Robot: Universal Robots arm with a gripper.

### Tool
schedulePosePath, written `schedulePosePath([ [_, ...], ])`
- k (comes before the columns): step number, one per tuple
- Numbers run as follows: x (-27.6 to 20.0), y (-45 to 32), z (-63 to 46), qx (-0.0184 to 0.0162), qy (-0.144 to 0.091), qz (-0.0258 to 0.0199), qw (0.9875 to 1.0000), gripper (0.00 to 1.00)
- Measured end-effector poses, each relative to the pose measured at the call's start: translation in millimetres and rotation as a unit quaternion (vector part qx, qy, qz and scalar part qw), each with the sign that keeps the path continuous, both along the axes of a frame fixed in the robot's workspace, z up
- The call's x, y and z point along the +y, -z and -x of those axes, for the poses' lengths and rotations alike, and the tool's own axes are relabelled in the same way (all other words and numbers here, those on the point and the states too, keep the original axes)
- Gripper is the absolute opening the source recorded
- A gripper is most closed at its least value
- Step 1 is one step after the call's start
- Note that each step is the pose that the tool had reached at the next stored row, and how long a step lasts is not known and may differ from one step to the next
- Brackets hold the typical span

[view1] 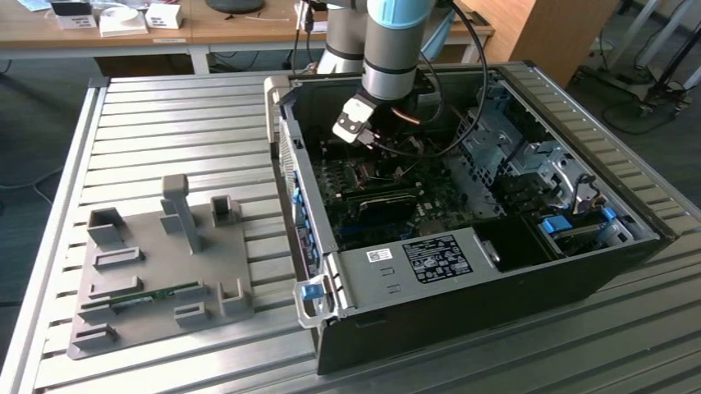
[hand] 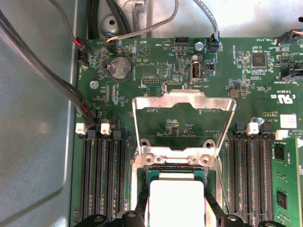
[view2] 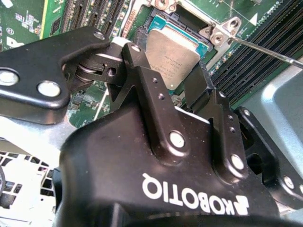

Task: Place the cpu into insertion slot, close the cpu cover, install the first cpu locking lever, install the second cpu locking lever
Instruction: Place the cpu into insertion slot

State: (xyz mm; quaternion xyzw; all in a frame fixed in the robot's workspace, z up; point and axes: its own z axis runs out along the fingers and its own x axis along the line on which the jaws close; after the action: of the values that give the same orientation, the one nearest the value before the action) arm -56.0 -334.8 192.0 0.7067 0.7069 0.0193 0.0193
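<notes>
The cpu [view2: 173, 56], a small square chip with a silvery top, sits between my gripper's [view2: 168, 61] two black fingers [view2: 142, 71], which press on its opposite edges. It hangs right over the insertion slot [hand: 176, 169], level with the slot's dark rim; I cannot tell whether it is seated. In the first wrist view the cpu [hand: 176, 198] lies just below the cpu cover [hand: 184, 101], a silvery frame plate that stands swung up and open. A thin metal locking lever [view2: 270, 51] sticks out beside the slot. In the exterior view my gripper [view1: 370, 146] reaches down into the open computer case [view1: 460, 271].
Long black memory slots [hand: 102, 179] flank the socket on both sides [hand: 248, 175]. Grey cables [hand: 42, 71] run along the case wall. A grey fixture plate [view1: 153, 279] with upright posts lies on the slatted table at the exterior view's left.
</notes>
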Motion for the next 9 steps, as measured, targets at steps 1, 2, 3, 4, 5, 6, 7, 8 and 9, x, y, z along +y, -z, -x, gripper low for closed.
schedulePosePath([
  [1,0.0,0.0,0.0,0.0,0.0,0.0,1.0,0.54],
  [2,0.0,0.1,0.0,0.0,0.0,0.0,1.0,0.54],
  [3,0.0,0.1,0.0,0.0,0.0,-0.0001,1.0,0.54],
  [4,0.0,0.1,0.0,-0.0001,0.0,-0.0001,1.0,0.54],
  [5,0.0,0.1,0.0,0.0,0.0,0.0,1.0,0.54],
  [6,0.0,0.1,0.0,0.0,0.0,-0.0001,1.0,0.54],
  [7,0.1,0.1,0.0,-0.0001,0.0,-0.0001,1.0,0.54],
  [8,0.0,0.2,0.0,-0.0001,0.0,-0.0001,1.0,0.54],
  [9,0.1,0.3,0.0,-0.0001,0.0,-0.0002,1.0,0.54],
])
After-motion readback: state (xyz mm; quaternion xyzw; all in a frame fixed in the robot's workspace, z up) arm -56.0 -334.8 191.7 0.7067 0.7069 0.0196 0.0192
